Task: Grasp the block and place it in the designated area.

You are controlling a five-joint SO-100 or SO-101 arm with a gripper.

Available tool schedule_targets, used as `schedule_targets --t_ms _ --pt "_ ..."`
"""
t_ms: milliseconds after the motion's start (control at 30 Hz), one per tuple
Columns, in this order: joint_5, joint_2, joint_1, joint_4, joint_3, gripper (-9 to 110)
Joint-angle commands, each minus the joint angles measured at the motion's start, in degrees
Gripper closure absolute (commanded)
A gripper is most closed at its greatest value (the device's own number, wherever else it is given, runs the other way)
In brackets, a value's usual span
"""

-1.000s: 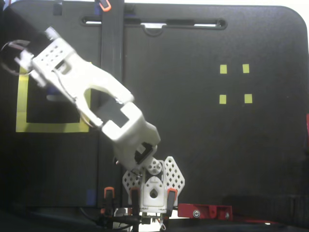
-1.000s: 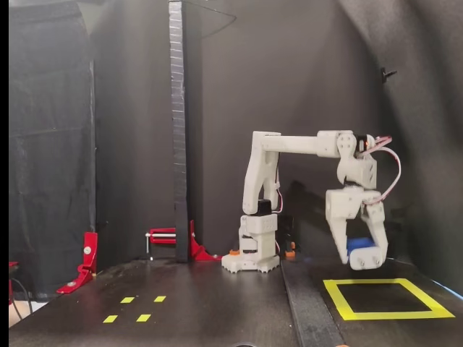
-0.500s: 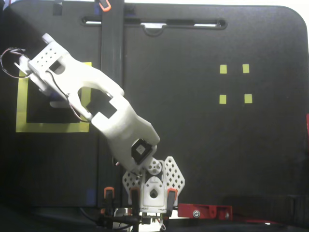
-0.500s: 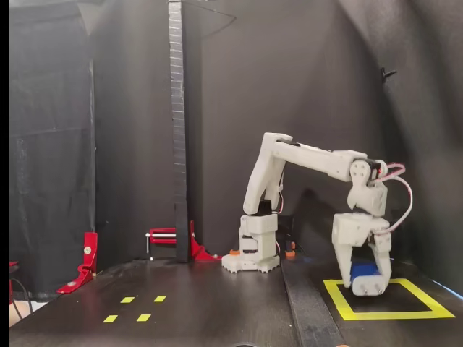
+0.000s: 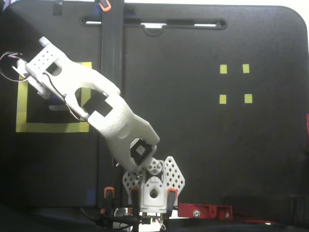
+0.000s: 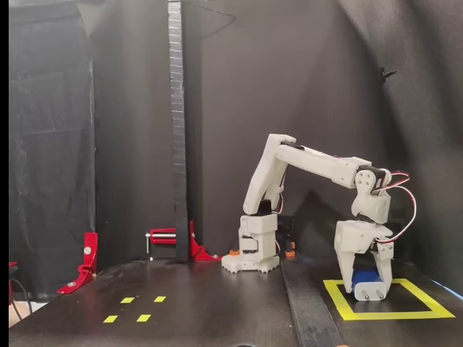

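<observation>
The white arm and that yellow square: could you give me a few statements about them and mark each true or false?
1. The gripper is down over the yellow tape frame. True.
2. The dark blue block sits among the four small yellow squares. False: it is between the gripper's fingers, inside the frame.
3. The arm's base stands inside the frame. False: it stands outside it, farther back on the table in the fixed view from the front.
4. Red clamps show at the table's edge. True.
5. The four small squares have nothing on them. True.
</observation>
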State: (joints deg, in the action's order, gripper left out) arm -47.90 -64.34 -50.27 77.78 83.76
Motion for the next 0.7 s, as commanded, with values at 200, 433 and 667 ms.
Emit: schedule_targets --t_ms 200,433,667 --pt "0.4 -0.1 0.7 -0.8 -1.7 82" --pt "0.4 -0.4 0.8 -0.5 -1.7 69" --pt "0.3 -0.6 0.7 -0.3 -1.7 59"
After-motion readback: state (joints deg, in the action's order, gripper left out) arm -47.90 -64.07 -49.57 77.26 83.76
